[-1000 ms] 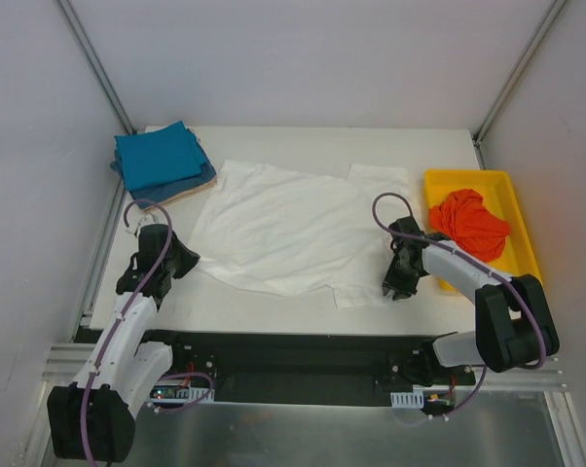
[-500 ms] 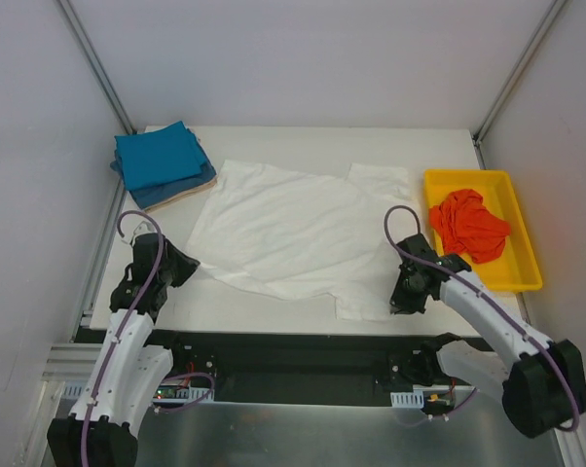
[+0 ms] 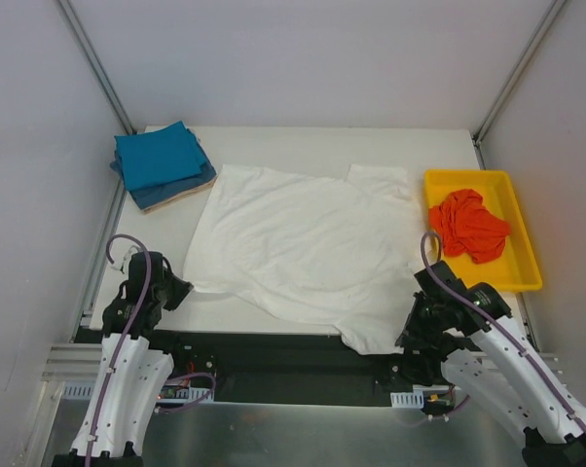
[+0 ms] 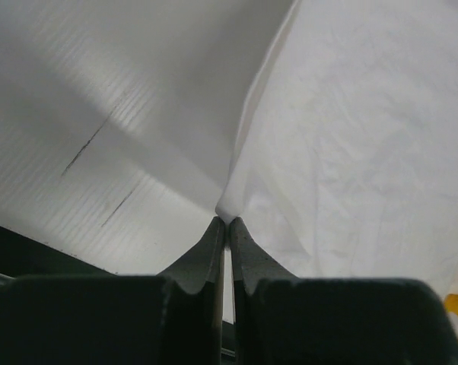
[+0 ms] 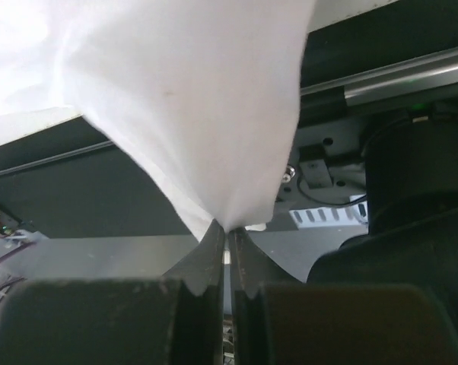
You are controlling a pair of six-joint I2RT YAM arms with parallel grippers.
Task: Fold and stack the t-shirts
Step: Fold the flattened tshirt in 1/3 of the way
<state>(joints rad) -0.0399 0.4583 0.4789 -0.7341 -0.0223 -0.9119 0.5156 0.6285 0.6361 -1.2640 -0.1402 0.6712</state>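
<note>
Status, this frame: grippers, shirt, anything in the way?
Left gripper shut on white t-shirt edge. Right gripper shut on its near corner, past the table edge. Nothing in the way.

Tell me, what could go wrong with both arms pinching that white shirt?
The left fingers and right fingers each hold only a small tip of the white shirt; it might slip free. The right corner hangs past the table edge, over the black mounting frame, where it might snag.

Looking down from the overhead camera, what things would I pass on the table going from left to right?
Stack of folded teal-blue cloth t-shirts → large white cloth t-shirt spread out → yellow plastic tray, with a crumpled orange-red t-shirt lying inside it.
</note>
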